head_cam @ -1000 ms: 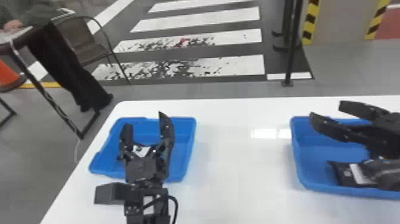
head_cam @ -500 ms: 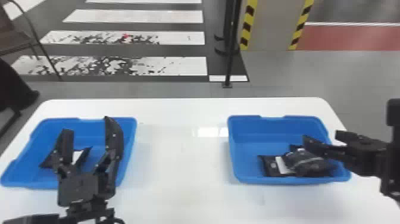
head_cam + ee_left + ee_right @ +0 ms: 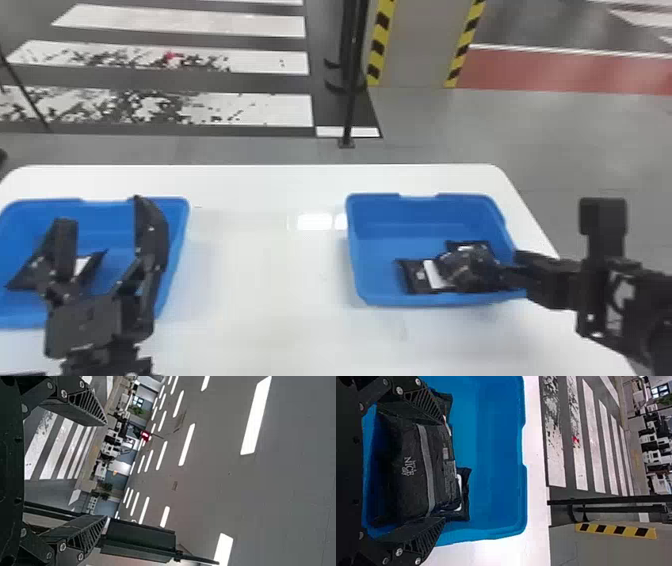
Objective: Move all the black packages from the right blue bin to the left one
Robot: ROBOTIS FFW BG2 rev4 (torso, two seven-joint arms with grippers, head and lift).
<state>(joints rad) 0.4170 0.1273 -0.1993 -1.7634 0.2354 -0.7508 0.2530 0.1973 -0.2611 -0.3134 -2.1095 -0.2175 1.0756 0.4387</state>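
Right now the work is at the picking stage, by my reading: the right gripper (image 3: pixel 443 471) is at the outer side of the right blue bin (image 3: pixel 385 247), reaching in over its contents. Its fingers are spread wide on either side of a bulky black package (image 3: pixel 411 471), with no sign that they have clamped it. That package lies inside the right bin, towards its near outer corner, on top of flatter black packages (image 3: pixel 412 280). Well apart, to the left of the right bin across the white table (image 3: pixel 270 280), is the left blue bin (image 3: pixel 110 225), which has a black package in it (image 3: pixel 30 272). The left gripper (image 3: pixel 102 210) is above that bin, fingers wide apart and nothing between them. The next move calls for the right fingers to close firmly on the bulky package, then lift it straight up, ideally without dragging the flatter ones along.
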